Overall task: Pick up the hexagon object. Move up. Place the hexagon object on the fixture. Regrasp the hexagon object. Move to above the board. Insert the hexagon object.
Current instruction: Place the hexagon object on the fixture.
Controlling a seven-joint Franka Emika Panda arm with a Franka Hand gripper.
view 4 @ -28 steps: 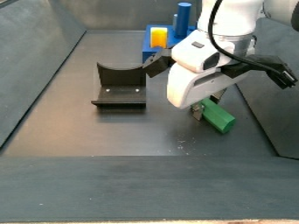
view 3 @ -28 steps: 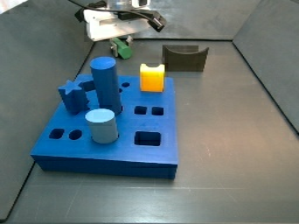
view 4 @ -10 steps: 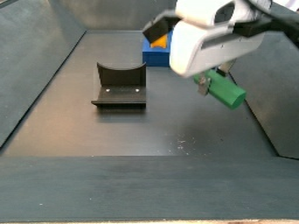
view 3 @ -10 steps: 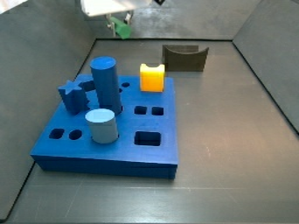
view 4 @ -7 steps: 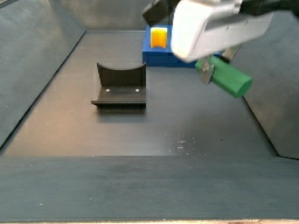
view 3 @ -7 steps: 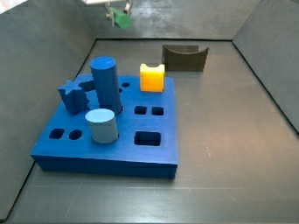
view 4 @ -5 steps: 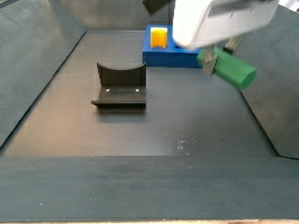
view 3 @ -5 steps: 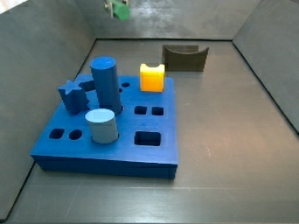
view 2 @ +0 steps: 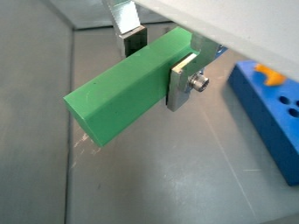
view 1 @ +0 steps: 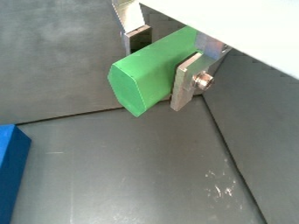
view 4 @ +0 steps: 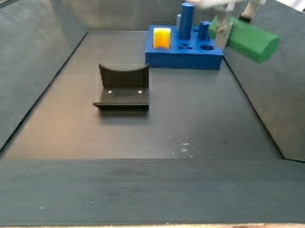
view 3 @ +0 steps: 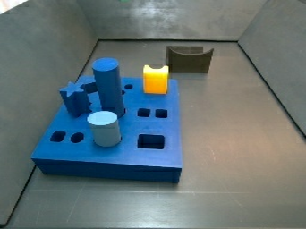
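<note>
My gripper [view 1: 163, 57] is shut on the hexagon object [view 1: 146, 77], a bright green hexagonal peg that sticks out sideways past the fingers in both wrist views [view 2: 117, 94]. In a side view the peg [view 4: 252, 40] hangs high in the air at the frame's edge, to the right of the board [view 4: 185, 61] and well above the floor. The fixture [view 4: 121, 87], a dark notched block, stands on the floor apart from the peg. In the side view showing the board [view 3: 107, 163] and fixture [view 3: 189, 59], the gripper and peg are out of view.
On the board stand a yellow-orange block [view 3: 157, 79], a tall blue cylinder [view 3: 106, 82], a short blue cylinder [view 3: 104, 129] and a blue star peg [view 3: 75, 97]. Several open holes show near its front. Grey walls enclose the floor.
The gripper has risen steadily with the green peg in it, leaving one side view at its upper edge and reaching the upper corner of the other.
</note>
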